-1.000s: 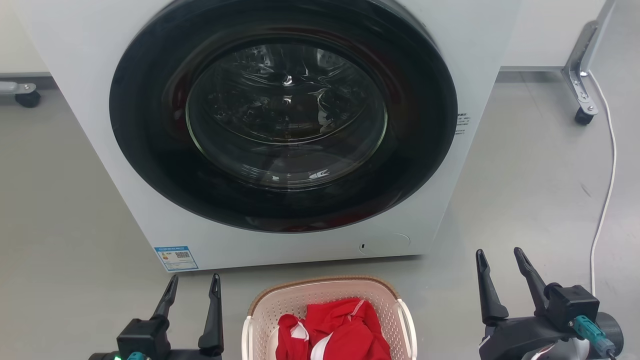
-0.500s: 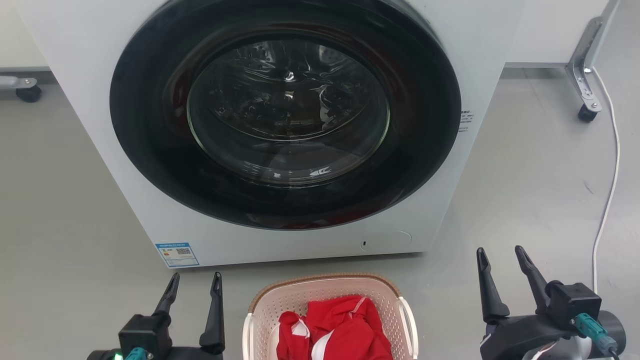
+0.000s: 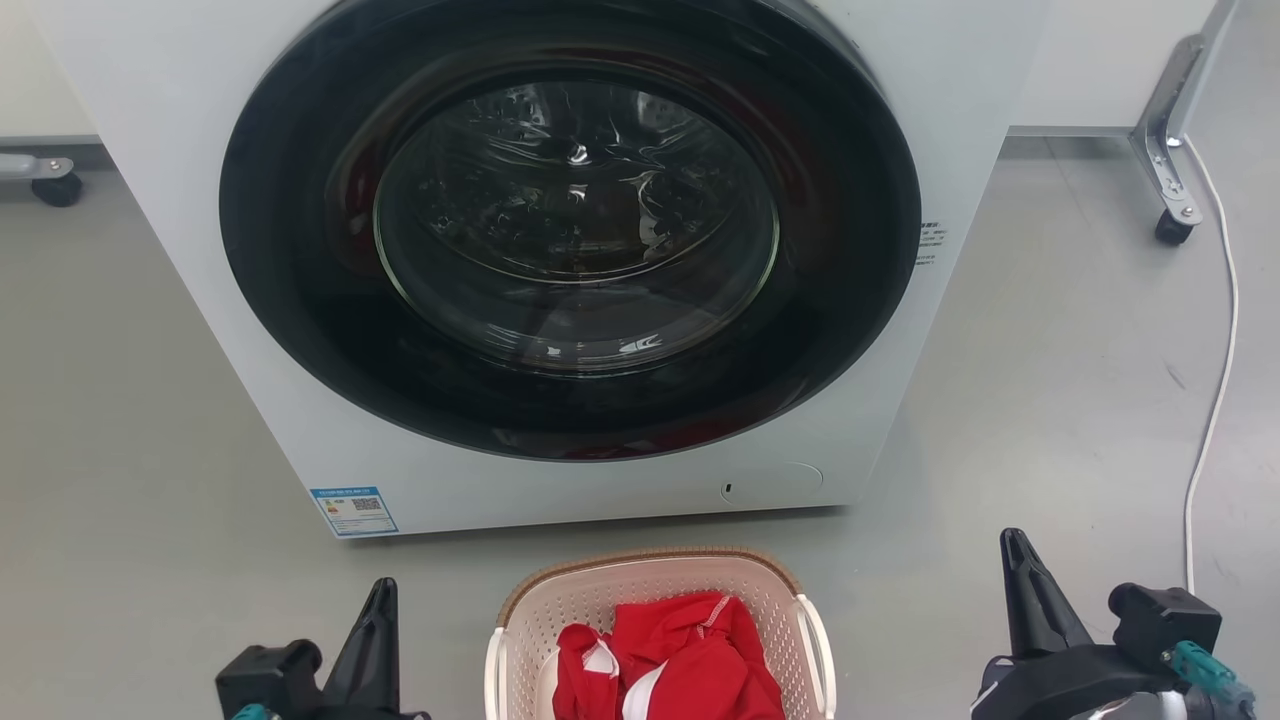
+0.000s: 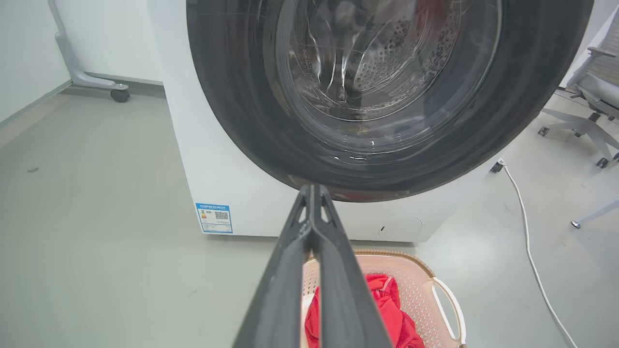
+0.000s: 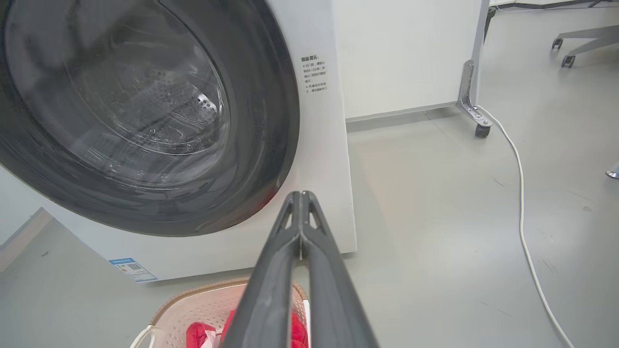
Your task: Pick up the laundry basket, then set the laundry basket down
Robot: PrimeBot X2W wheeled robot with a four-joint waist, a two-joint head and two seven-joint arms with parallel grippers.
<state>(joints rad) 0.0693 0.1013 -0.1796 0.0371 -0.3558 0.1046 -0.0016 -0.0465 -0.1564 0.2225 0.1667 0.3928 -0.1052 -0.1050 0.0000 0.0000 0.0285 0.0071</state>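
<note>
From the head view, my left gripper (image 3: 382, 600) is at the lower left and my right gripper (image 3: 1015, 555) at the lower right. Each has its two fingers pressed together and grips nothing. Between them the laundry basket (image 3: 640, 590) stands on the grey floor (image 3: 100, 450), just in front of the washing machine (image 3: 150, 250) and apart from both grippers. A red garment (image 3: 680, 660) is heaped inside it.

My left wrist view confirms that the left gripper (image 4: 313, 193) has its tips meeting. It also shows the basket's white side handle (image 4: 447, 309) in full and an office chair (image 4: 595, 92) off to the side. My right wrist view shows the right gripper (image 5: 301, 198) closed too. It also picks up the printed notice (image 5: 314, 72) beside the machine's door and the white cable (image 5: 520, 193) running to a castered leg (image 5: 471, 101).

Half a second ago both pairs of fingers stood spread apart. Now they are closed and their tips sit lower in the head view. The basket has not moved.
</note>
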